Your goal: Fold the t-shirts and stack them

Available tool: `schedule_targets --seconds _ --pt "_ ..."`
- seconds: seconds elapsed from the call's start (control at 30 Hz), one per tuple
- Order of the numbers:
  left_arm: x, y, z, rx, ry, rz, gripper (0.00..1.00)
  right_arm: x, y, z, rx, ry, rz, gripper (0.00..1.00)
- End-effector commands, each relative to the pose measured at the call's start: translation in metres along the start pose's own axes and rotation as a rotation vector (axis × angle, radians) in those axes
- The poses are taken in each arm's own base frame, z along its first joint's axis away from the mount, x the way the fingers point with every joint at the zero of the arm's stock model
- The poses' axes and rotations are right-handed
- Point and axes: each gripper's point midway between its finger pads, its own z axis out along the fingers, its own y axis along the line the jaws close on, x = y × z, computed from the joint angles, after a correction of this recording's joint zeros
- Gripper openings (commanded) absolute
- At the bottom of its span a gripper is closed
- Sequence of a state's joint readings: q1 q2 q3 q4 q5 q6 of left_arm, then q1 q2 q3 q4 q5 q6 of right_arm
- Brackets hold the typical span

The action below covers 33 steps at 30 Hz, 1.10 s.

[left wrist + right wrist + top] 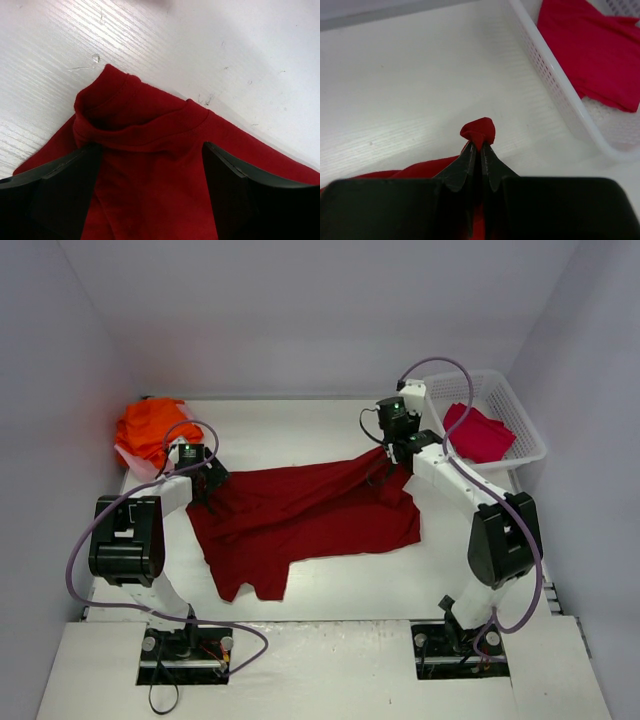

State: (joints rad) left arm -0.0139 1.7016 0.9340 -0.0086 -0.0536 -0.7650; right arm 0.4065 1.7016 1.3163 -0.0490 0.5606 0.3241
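Observation:
A large dark red t-shirt (310,515) lies spread across the table's middle. My left gripper (207,483) is open over the shirt's left corner; in the left wrist view its fingers (65,185) straddle a rumpled fold of the dark red cloth (145,170). My right gripper (392,462) is shut on the shirt's far right corner; a pinched tuft of the cloth (479,131) sticks out past its fingertips. Bright orange shirts (150,430) are piled at the far left. A crimson shirt (478,432) lies in the basket, also seen in the right wrist view (590,50).
A white plastic lattice basket (528,432) stands at the far right, its wall close to my right gripper (555,85). White walls close in the table at the back and sides. A pale pink shirt shows beneath the orange shirts.

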Motion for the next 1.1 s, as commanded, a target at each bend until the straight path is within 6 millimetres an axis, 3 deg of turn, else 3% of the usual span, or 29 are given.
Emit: schedule_targets --seconds 0.0,0.23,0.53,0.63,0.67,0.73,0.87,1.07 --pt "0.021 0.019 0.003 -0.055 0.053 0.019 0.76 -0.081 0.018 -0.009 -0.069 -0.192 0.05 0.0" --pt "0.019 0.018 0.001 -0.052 0.047 0.022 0.76 -0.125 0.036 -0.019 -0.155 -0.298 0.024 0.0" --pt "0.02 0.017 0.0 -0.044 0.048 0.022 0.76 -0.135 0.032 -0.038 -0.209 -0.359 -0.006 0.0" --pt "0.02 0.017 0.0 -0.04 0.05 0.019 0.76 -0.122 0.03 -0.05 -0.245 -0.345 0.008 0.0" --pt "0.02 0.016 0.0 -0.04 0.05 0.017 0.76 -0.103 0.03 -0.049 -0.248 -0.314 -0.009 0.0" --pt "0.02 0.017 -0.001 -0.039 0.048 0.019 0.76 -0.097 0.021 -0.063 -0.25 -0.317 0.033 0.0" --pt "0.017 0.015 -0.004 -0.035 0.042 0.022 0.76 -0.063 0.005 -0.081 -0.226 -0.27 0.053 0.0" --pt "0.014 0.013 -0.007 -0.029 0.037 0.016 0.76 -0.018 0.009 -0.102 -0.219 -0.144 0.059 0.0"
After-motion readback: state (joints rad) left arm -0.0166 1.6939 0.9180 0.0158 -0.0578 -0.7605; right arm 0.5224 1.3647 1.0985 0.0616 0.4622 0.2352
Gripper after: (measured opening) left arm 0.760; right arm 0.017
